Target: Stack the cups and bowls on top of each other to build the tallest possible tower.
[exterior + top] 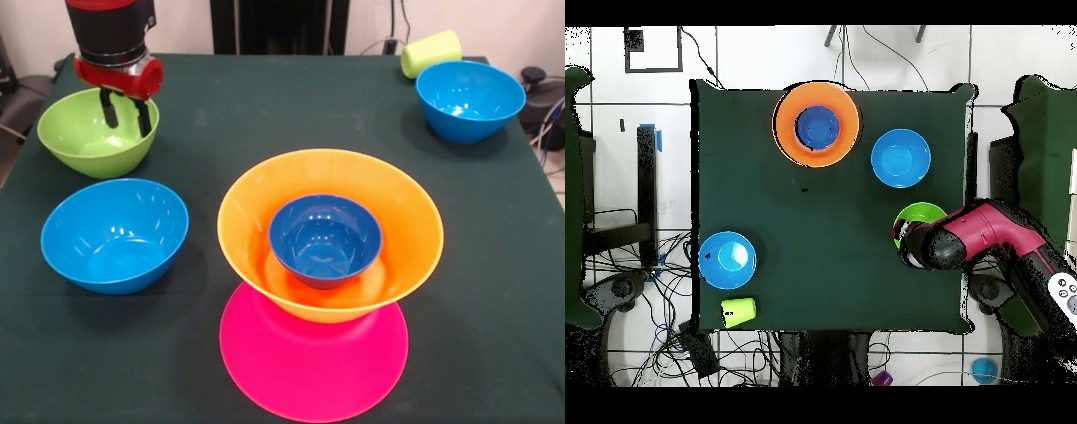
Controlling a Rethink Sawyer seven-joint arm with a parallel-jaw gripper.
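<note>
Bowls sit around a tower (328, 265) near the table's front: an upturned pink bowl (313, 367) as base, an orange bowl (330, 231) upright on it, a small dark-blue bowl (325, 238) nested inside, probably for steadiness. Left of the tower is a blue bowl (115, 234); behind that, a green bowl (97, 132). The gripper (124, 115) hangs over the green bowl, fingers fully open, holding nothing (likely choosing it next). Far right of the tower are another blue bowl (470, 100) and a tipped yellow-green cup (431, 53). Other cups are out of sight.

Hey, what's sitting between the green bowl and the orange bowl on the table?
In the overhead view, one blue bowl lies roughly between the green bowl and the orange bowl. The front view shows it off to one side, with bare table on the direct line.
</note>
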